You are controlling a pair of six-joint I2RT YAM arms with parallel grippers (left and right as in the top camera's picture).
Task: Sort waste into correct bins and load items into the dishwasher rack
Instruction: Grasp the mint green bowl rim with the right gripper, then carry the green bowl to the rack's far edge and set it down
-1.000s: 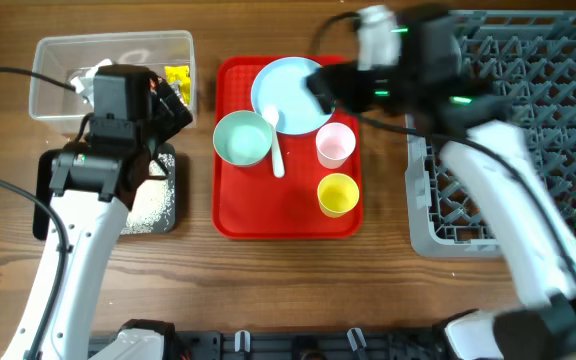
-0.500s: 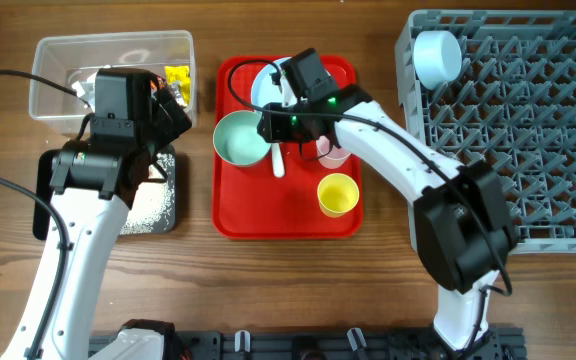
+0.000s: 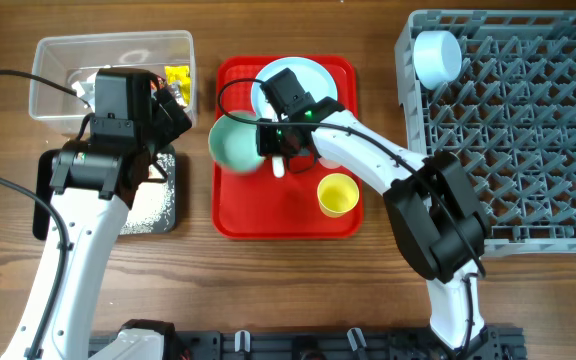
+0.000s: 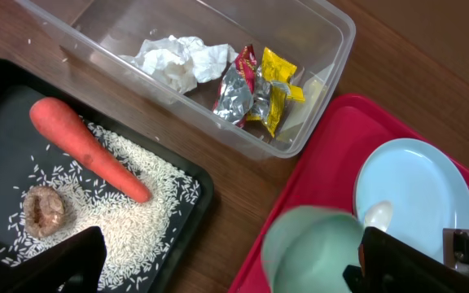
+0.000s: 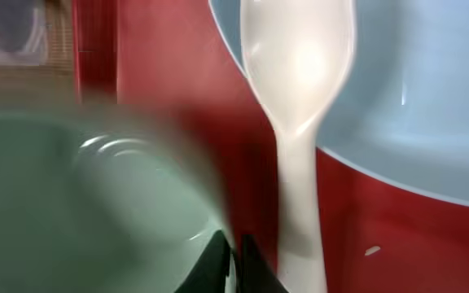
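Pinching teal bowl (image 3: 233, 143) rim with right end effector (image 3: 267, 140) at red tray's (image 3: 288, 215) left edge, beside white spoon (image 5: 295, 73). Hovering with left end effector (image 4: 230, 244) spread near worktop's far-left corner.

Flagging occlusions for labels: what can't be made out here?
Pink cup: overhead, mostly under the right arm.
Black tray: overhead, largely under the left arm.
Teal bowl: right wrist, blurred, cut by the edges.
Spoon handle end: right wrist, cut off at the bottom edge.
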